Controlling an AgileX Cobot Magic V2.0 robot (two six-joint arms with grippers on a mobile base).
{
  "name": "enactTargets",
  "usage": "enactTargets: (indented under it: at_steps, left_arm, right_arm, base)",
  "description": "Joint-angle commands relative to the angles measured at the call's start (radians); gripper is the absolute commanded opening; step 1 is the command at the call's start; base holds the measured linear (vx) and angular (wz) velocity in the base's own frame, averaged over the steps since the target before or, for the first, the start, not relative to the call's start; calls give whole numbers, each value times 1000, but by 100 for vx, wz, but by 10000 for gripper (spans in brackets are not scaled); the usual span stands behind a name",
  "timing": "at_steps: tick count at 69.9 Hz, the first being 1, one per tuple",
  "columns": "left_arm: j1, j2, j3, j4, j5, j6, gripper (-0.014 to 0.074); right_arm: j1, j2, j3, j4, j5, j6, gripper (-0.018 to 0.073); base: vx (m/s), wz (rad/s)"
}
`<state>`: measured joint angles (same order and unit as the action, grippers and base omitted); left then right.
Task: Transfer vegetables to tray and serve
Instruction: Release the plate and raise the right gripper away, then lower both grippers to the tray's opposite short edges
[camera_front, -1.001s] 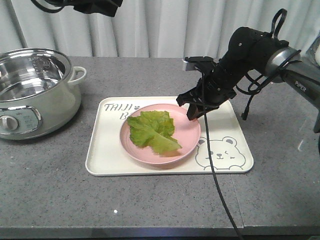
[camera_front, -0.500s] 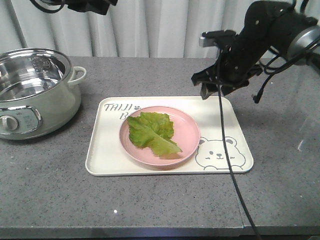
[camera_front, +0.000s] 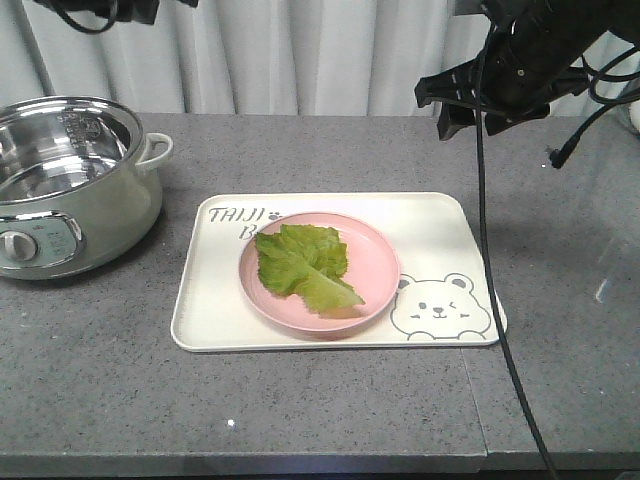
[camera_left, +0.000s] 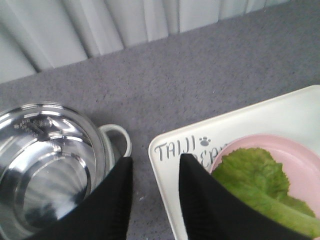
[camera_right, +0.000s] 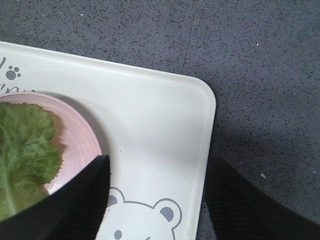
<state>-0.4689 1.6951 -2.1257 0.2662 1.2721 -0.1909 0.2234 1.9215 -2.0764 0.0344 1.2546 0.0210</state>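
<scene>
One green lettuce leaf (camera_front: 305, 262) lies flat on a round pink plate (camera_front: 378, 262), which stands on the cream tray (camera_front: 430, 220) with grey lettering and a bear drawing. My right gripper (camera_front: 465, 120) hangs high above the tray's far right corner, open and empty. In its wrist view its gripper (camera_right: 157, 162) frames the tray's corner (camera_right: 165, 110), with the plate (camera_right: 80, 140) and leaf (camera_right: 25, 150) at left. My left gripper (camera_left: 155, 162) is open and empty, high over the gap between pot and tray (camera_left: 250, 125). The leaf (camera_left: 255, 185) shows at its right.
A steel electric pot (camera_front: 70, 170) with a white body and side handle stands at the left; it also shows in the left wrist view (camera_left: 45, 160). A black cable (camera_front: 490, 280) hangs from the right arm across the tray's right side. Grey curtains close the back.
My right gripper has risen from just above the plate's far right rim and drawn back to the upper right, empty. The left arm has shifted left at the top edge. The leaf stays put.
</scene>
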Motion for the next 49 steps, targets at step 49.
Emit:
enactTargets:
  at_steps: [49]
  left_arm:
    - [24, 13, 324, -65, -22, -24, 250]
  right_arm:
    - [-56, -99, 319, -47, 31, 24, 410]
  base:
    - [0, 0]
